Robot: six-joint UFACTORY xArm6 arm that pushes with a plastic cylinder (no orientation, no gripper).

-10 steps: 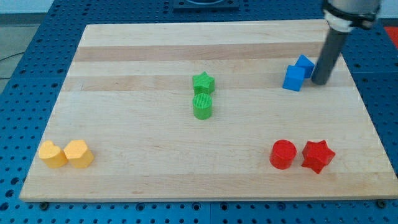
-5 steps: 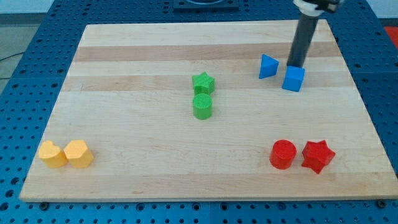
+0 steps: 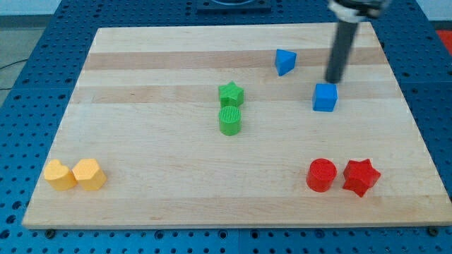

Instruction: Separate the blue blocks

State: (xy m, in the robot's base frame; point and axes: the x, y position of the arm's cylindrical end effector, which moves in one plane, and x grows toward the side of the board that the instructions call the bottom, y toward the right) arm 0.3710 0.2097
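Here my tip (image 3: 332,80) just above blue cube (image 3: 325,97); blue wedge-like block (image 3: 284,61) apart; no pincer.

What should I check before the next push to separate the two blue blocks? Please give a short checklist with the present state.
1. Blue blocks apart: ok. The blue triangular block and the blue cube do not touch.
2. My tip visible: ok, just above the cube toward the view's top, right of the triangular block.
3. Tip touching the cube: cannot tell.
4. Triangular block safely on the wooden board: ok, though near the top edge.
5. Green star and green cylinder out of the way: ok.
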